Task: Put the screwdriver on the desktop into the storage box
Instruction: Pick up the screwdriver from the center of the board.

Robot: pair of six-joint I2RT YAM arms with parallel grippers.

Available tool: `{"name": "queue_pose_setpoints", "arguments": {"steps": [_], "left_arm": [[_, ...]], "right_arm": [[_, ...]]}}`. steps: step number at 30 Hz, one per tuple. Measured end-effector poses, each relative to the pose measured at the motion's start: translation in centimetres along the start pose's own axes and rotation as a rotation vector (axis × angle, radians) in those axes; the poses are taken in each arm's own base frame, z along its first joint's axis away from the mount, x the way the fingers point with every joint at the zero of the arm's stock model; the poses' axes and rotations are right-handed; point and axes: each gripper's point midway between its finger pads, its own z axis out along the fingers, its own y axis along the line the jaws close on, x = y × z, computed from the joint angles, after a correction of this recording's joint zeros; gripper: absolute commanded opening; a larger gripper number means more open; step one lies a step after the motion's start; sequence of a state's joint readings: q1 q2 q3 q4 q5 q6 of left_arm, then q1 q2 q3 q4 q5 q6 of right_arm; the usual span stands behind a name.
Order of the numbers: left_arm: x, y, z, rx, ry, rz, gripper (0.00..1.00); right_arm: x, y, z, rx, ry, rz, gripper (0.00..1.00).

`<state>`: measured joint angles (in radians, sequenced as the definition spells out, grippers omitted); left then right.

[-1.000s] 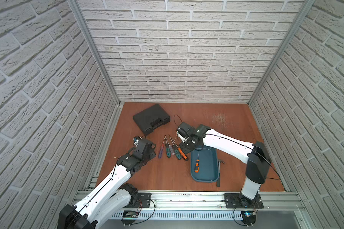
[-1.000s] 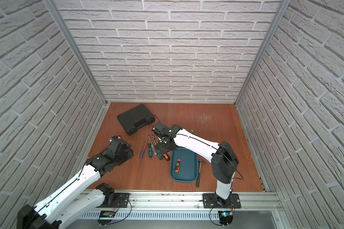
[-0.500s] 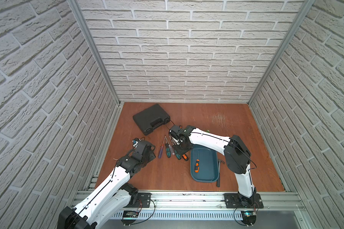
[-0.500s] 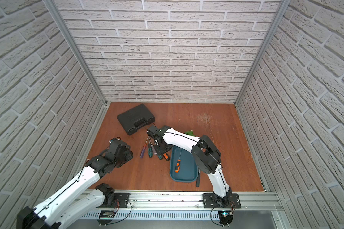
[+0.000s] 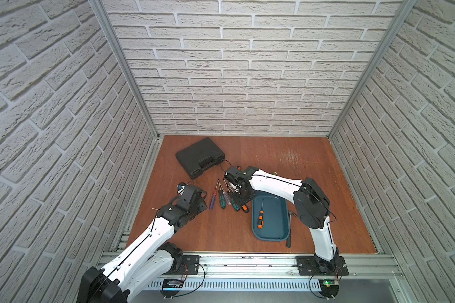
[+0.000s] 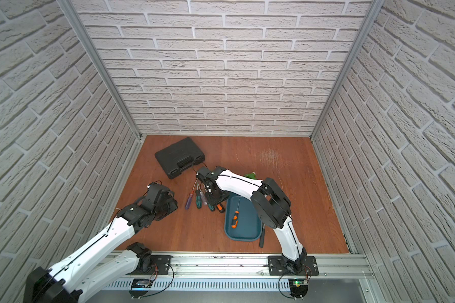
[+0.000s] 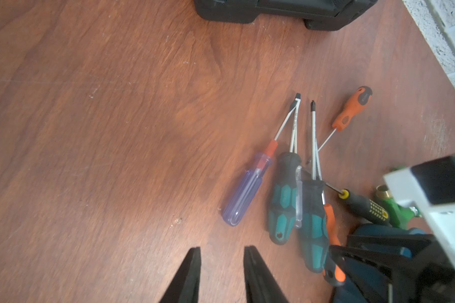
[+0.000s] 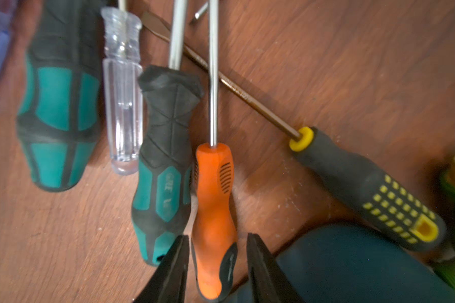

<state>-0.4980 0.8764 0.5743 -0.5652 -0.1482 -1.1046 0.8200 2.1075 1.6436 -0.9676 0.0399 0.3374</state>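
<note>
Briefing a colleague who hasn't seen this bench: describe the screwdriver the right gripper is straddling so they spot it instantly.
Find the teal storage box on the desktop; a row of screwdrivers lies off its far left corner. The orange-handled screwdriver at the row's box end, between the right gripper's open jaws, is it: slimmer than the teal-and-black handle beside it.

The wooden desktop (image 5: 221, 236) bears a row of screwdrivers (image 5: 222, 195) under the right gripper (image 8: 217, 241). The orange screwdriver (image 8: 213, 210) lies between its jaws, with a green-handled screwdriver (image 8: 163, 183) just beside it. The blue tray (image 5: 276, 223) lies just beside the gripper, and the black case (image 5: 200, 157) is well apart from it.
</note>
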Motion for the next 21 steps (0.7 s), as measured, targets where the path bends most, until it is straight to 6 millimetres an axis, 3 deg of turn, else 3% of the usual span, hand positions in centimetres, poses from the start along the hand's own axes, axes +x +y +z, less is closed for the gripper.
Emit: {"name": "queue_pose_setpoints", "arguments": {"steps": [5,15,21], "left_arm": [[0.0,-0.1,0.0,0.003,-0.001,0.000,0.34],[0.0,-0.1,0.0,0.004,-0.002,-0.001,0.34],[0.0,-0.1,0.0,0.004,-0.002,-0.001,0.34]], "right_arm": [[0.3,0.0,1.4,0.005,0.030,0.006,0.40],[0.2,0.1,1.4,0.001,0.027,0.026,0.29],[0.2,0.1,1.4,0.002,0.027,0.029,0.08]]}}
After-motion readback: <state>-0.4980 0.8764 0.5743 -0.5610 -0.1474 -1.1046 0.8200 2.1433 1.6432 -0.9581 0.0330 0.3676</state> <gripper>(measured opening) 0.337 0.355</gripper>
